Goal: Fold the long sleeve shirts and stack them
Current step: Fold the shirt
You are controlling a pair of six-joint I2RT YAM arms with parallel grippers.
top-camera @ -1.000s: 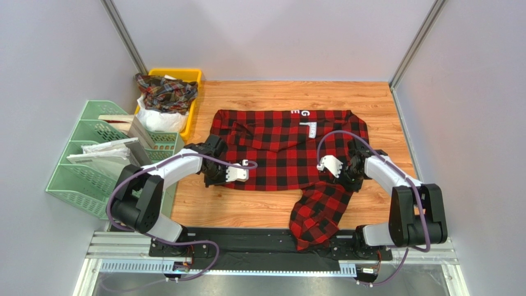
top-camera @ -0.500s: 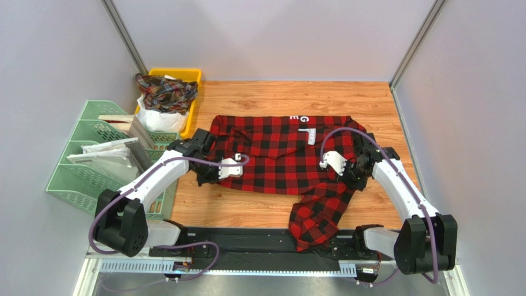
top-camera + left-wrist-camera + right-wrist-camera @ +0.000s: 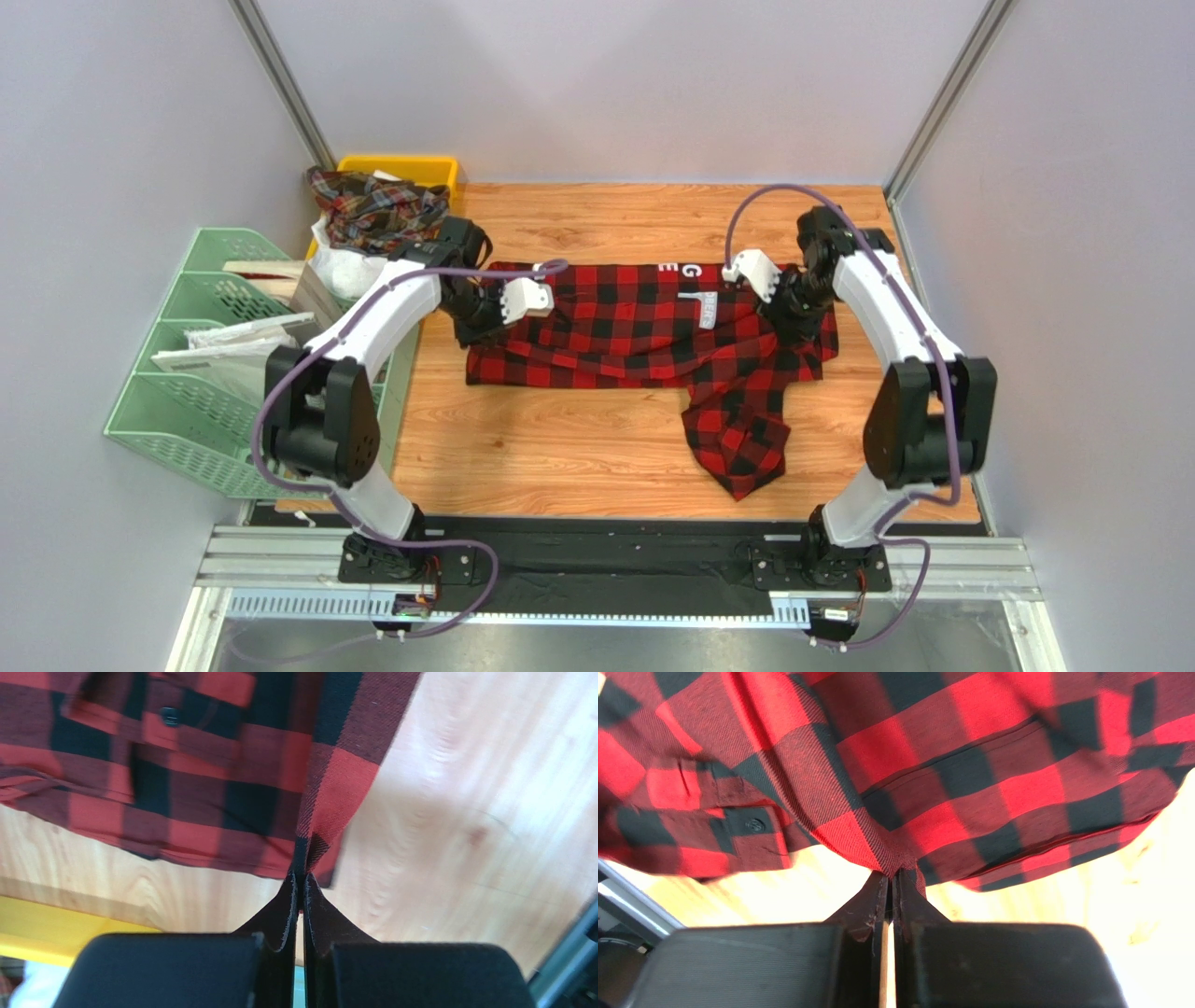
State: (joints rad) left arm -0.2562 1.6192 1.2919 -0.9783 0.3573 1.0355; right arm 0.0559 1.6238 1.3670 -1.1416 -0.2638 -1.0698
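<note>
Now both arms are reaching much farther out than a second ago. They have carried the near long side of the red-and-black shirt (image 3: 631, 329) up toward its far edge. The shirt is therefore lying as a narrower band across the wooden counter (image 3: 561, 462), a little toward the far side. One sleeve (image 3: 737, 427), which was hanging over the near edge before, is now trailing wholly on the wood.

The left gripper (image 3: 300, 876) is pinching the cloth's edge, its jaws pressed together on it. The right gripper (image 3: 891, 875) is doing likewise, jaws closed on a fold of the check fabric.

Grey walls are standing around the pale, plank-patterned counter on three sides. At the far left corner a yellow bin (image 3: 428, 171) is holding a darker plaid shirt (image 3: 376, 207) above something white. A green rack (image 3: 197, 406) is sitting just off the counter's left edge.
</note>
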